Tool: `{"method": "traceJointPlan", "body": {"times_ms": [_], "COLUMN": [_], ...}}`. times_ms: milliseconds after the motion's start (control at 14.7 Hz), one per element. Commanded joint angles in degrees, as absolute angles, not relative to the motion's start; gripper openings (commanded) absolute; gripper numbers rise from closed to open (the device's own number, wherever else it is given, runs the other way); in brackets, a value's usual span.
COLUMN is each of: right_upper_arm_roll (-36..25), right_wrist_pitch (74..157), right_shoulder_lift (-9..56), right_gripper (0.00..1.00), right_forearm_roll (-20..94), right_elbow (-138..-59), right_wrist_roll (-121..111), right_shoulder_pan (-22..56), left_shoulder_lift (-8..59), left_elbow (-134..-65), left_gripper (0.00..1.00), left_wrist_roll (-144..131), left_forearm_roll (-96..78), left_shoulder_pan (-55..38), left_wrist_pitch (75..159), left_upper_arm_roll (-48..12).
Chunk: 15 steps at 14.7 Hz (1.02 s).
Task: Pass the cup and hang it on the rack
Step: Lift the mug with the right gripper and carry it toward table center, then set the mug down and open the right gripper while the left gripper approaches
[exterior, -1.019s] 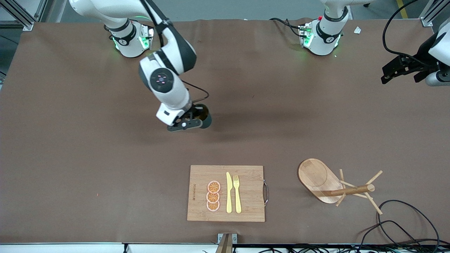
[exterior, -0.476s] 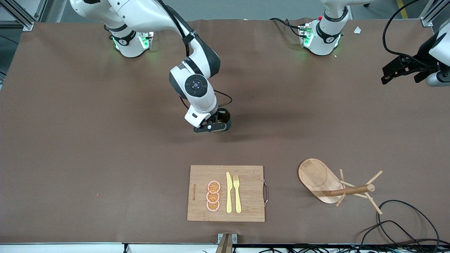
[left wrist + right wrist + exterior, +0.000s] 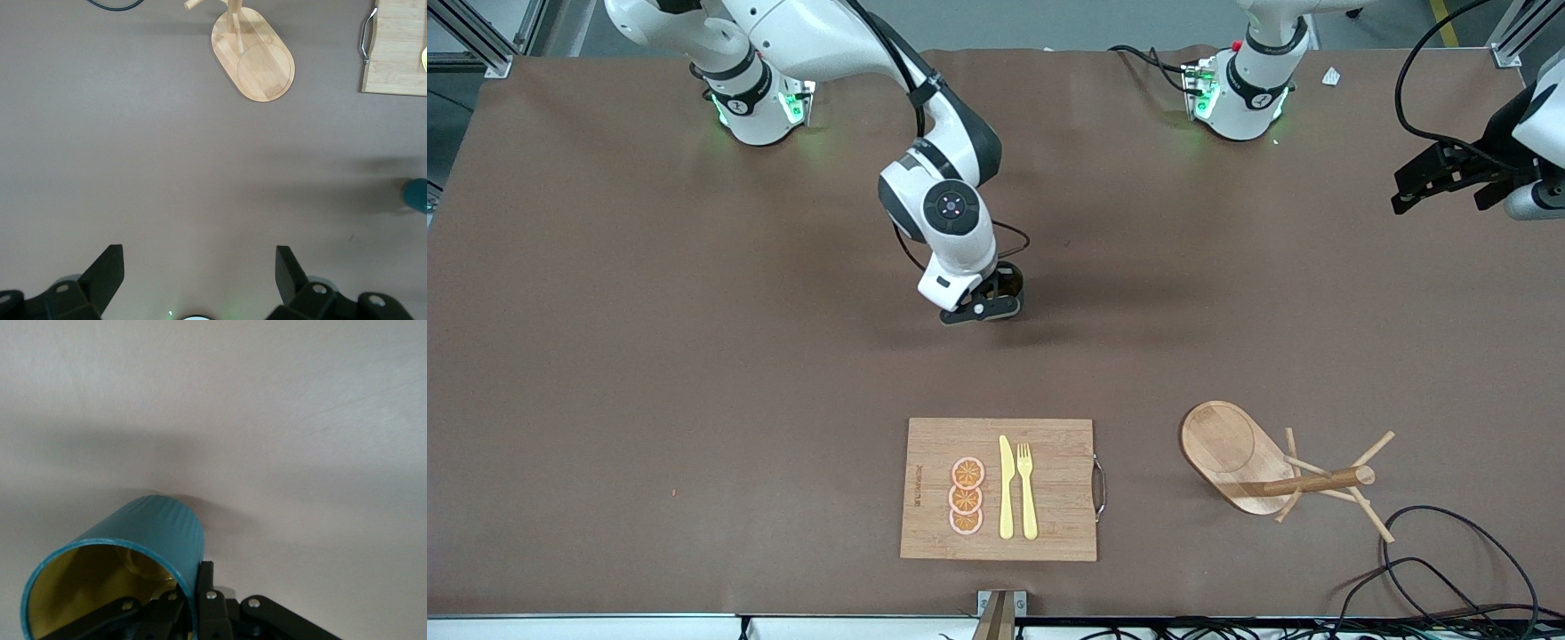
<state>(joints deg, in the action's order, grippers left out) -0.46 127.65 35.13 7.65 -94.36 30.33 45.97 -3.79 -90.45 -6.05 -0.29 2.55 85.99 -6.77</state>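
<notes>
The teal cup (image 3: 157, 537) with ribbed sides and a yellowish inside is clamped by its rim in my right gripper (image 3: 193, 590). In the front view the right gripper (image 3: 983, 307) holds it low over the middle of the brown table, and the cup (image 3: 1009, 283) is mostly hidden by the hand. The cup's edge also shows in the left wrist view (image 3: 417, 195). The wooden rack (image 3: 1258, 462) stands near the front camera toward the left arm's end; it also shows in the left wrist view (image 3: 257, 60). My left gripper (image 3: 1440, 182) is open and empty, up at the left arm's end of the table.
A bamboo cutting board (image 3: 1049, 524) with orange slices, a yellow knife and a fork lies near the front edge, beside the rack. Black cables (image 3: 1449, 569) lie by the rack at the front corner. The brown table (image 3: 694, 356) is bare around the right gripper.
My right arm has carried the cup toward the left arm's end of the table, slowing down in the last half second. The left arm has not moved.
</notes>
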Motion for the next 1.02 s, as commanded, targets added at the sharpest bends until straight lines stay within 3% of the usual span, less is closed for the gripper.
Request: {"method": "traceJointPlan", "body": {"times_ms": [0, 204, 408, 476, 543, 611, 951], "right_upper_arm_roll": [-1.3, -1.4, -1.4, -1.4, -1.3, -1.4, -1.3], "right_wrist_pitch": [128.8, 128.9, 129.0, 128.9, 128.9, 128.9, 128.1], "right_shoulder_lift": [36.1, 36.5, 36.5, 36.5, 36.5, 36.5, 34.8], "right_gripper": [0.05, 0.06, 0.16, 0.25, 0.43, 0.99, 1.00], "right_forearm_roll": [7.5, 7.4, 4.1, 3.7, 3.7, 4.0, 4.5], "right_elbow": [-93.5, -93.5, -93.5, -93.5, -93.5, -93.5, -93.4], "right_wrist_roll": [31.3, 32.1, 32.1, 32.1, 32.2, 32.3, 32.5], "right_shoulder_pan": [47.8, 48.4, 48.4, 48.4, 48.4, 48.3, 47.5], "left_shoulder_lift": [-3.4, -3.3, -2.4, -2.3, -1.9, -1.7, -1.1], "left_elbow": [-89.6, -89.5, -88.4, -87.9, -87.8, -87.8, -87.8], "left_gripper": [1.00, 1.00, 1.00, 1.00, 1.00, 1.00, 1.00], "left_wrist_roll": [-6.6, -6.6, -6.7, -6.7, -6.7, -6.7, -7.4], "left_forearm_roll": [-0.2, -0.4, -0.4, -0.4, -0.4, -0.4, -0.6], "left_shoulder_pan": [2.8, 2.7, 2.4, 2.3, 2.3, 2.4, 1.8], "left_wrist_pitch": [86.0, 86.0, 86.0, 86.0, 86.0, 86.0, 86.0], "left_upper_arm_roll": [-6.6, -6.7, -6.7, -6.7, -6.8, -6.8, -7.2]}}
